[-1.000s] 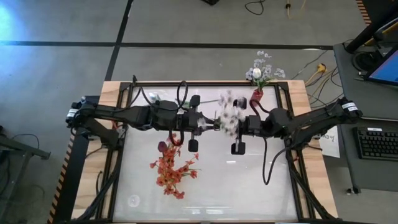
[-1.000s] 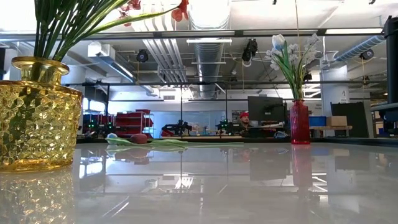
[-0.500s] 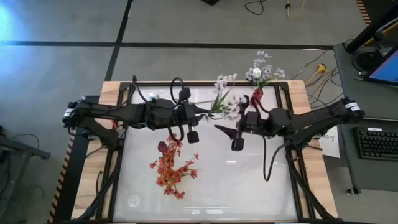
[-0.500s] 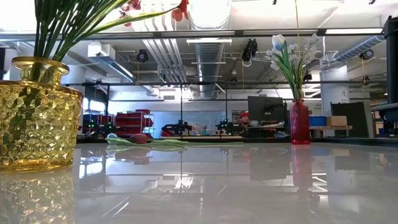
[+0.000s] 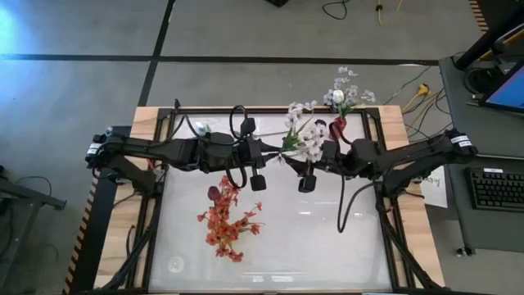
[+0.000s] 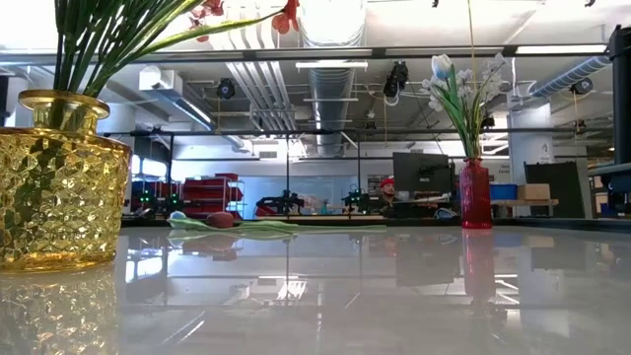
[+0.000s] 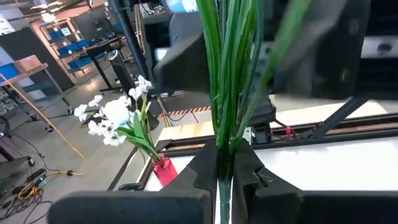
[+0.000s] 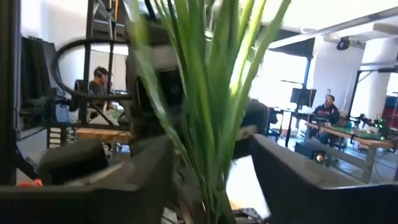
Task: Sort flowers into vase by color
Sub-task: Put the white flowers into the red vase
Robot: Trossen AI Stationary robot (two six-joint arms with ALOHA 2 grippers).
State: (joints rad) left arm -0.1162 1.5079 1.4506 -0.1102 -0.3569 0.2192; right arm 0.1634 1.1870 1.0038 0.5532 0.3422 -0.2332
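White and pale lavender blossom spray [image 5: 301, 129] hangs above the middle of the table's far half, between the two arms, its green stems [image 7: 225, 93] running up from the left gripper [image 7: 222, 177], whose dark fingers [image 7: 205, 169] are clamped shut on the bundle. The right gripper [image 5: 313, 157] sits just beside the blossoms on the other side; its wrist view shows the leaves [image 8: 211, 106] standing between its spread fingers [image 8: 292, 180], which are apart and not pressing the stems. Near the far right corner stands a slim red vase [image 5: 338, 124] already holding white and pale blossoms [image 6: 455, 84]. Red-orange blossom sprays [image 5: 229, 221] lie loose on the white table [image 5: 327, 238] nearer the front, with a dark maroon tulip bud [image 5: 214, 193] at their far end. A yellow textured glass vase [image 6: 59, 187] with green stems stands close to the low camera.
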